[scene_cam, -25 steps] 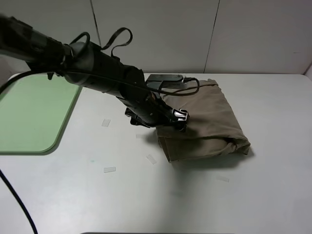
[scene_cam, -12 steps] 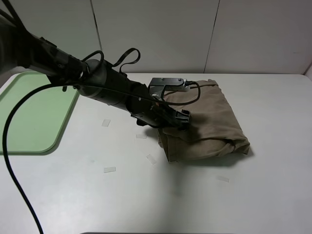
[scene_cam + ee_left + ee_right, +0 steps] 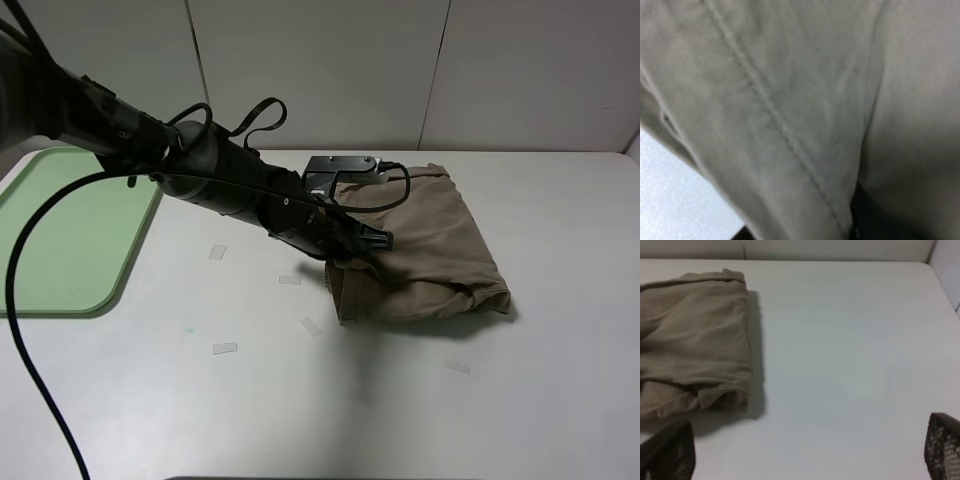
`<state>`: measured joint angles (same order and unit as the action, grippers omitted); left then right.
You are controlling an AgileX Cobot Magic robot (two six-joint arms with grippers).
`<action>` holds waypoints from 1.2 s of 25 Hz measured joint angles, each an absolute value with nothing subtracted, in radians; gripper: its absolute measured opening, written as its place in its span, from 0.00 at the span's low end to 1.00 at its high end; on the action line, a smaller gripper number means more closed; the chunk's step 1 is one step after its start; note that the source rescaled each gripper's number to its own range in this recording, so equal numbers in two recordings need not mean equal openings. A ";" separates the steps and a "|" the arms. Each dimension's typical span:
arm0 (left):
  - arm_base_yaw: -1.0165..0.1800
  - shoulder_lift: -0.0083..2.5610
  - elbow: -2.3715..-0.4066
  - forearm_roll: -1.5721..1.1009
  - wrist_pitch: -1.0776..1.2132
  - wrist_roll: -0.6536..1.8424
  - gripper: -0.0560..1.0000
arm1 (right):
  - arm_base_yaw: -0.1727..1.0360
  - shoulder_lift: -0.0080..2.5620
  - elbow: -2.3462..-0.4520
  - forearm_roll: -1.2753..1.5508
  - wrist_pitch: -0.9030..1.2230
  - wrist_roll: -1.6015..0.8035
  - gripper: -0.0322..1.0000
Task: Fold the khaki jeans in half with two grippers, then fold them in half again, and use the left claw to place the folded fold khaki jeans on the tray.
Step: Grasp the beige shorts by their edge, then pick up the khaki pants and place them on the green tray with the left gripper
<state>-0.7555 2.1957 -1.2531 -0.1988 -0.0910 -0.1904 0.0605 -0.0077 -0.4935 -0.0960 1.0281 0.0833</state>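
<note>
The khaki jeans [image 3: 430,250] lie folded into a thick bundle on the white table, right of centre. My left arm reaches across from the left, and the left gripper [image 3: 362,247] sits at the bundle's left edge, its jaws buried in the cloth and apparently shut on it. The left wrist view is filled by khaki cloth [image 3: 790,100] with a stitched seam. The jeans also show in the right wrist view [image 3: 695,340]. My right gripper [image 3: 806,449] is open and empty, well back from the bundle, and out of the exterior view. The mint-green tray [image 3: 60,240] lies at the far left.
Several small pale tape scraps [image 3: 225,348] lie on the table left of and in front of the jeans. A black cable [image 3: 30,400] hangs along the left front. A wall stands behind the table's far edge.
The left gripper has pushed a little further into the bundle's left edge, and the cloth there has bunched up and shifted slightly.
</note>
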 joint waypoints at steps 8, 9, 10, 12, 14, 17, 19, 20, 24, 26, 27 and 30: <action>-0.754 2.159 -1.261 -0.194 -0.016 -0.190 0.14 | 0.060 -0.008 -0.493 -0.094 1.028 0.083 0.99; -0.751 2.146 -1.261 -0.191 0.000 -0.190 0.14 | 0.060 -0.008 -0.493 -0.094 1.028 0.083 0.99; -0.747 2.132 -1.261 -0.186 0.024 -0.190 0.14 | 0.060 -0.008 -0.493 -0.094 1.028 0.083 0.99; -0.735 2.100 -1.261 -0.168 0.074 -0.189 0.14 | 0.060 -0.008 -0.493 -0.094 1.028 0.083 0.99; -0.717 2.072 -1.261 -0.148 0.122 -0.189 0.13 | 0.060 -0.008 -0.493 -0.094 1.028 0.083 0.99; -0.683 2.044 -1.261 -0.109 0.186 -0.189 0.13 | 0.060 -0.008 -0.493 -0.094 1.028 0.083 0.99; -0.655 2.033 -1.261 -0.070 0.237 -0.189 0.13 | 0.060 -0.008 -0.493 -0.094 1.028 0.083 0.99; -0.640 2.031 -1.261 -0.053 0.262 -0.189 0.13 | 0.060 -0.008 -0.493 -0.094 1.028 0.083 0.99; -0.590 2.002 -1.261 0.024 0.383 -0.189 0.13 | 0.060 -0.008 -0.493 -0.094 1.028 0.083 0.99; -0.567 1.976 -1.261 0.064 0.440 -0.189 0.13 | 0.060 -0.008 -0.493 -0.094 1.028 0.083 0.99; -0.554 1.965 -1.261 0.081 0.462 -0.187 0.13 | 0.060 -0.008 -0.493 -0.094 1.028 0.083 0.99; -0.516 1.924 -1.261 0.140 0.529 -0.186 0.13 | 0.060 -0.008 -0.493 -0.094 1.028 0.083 0.99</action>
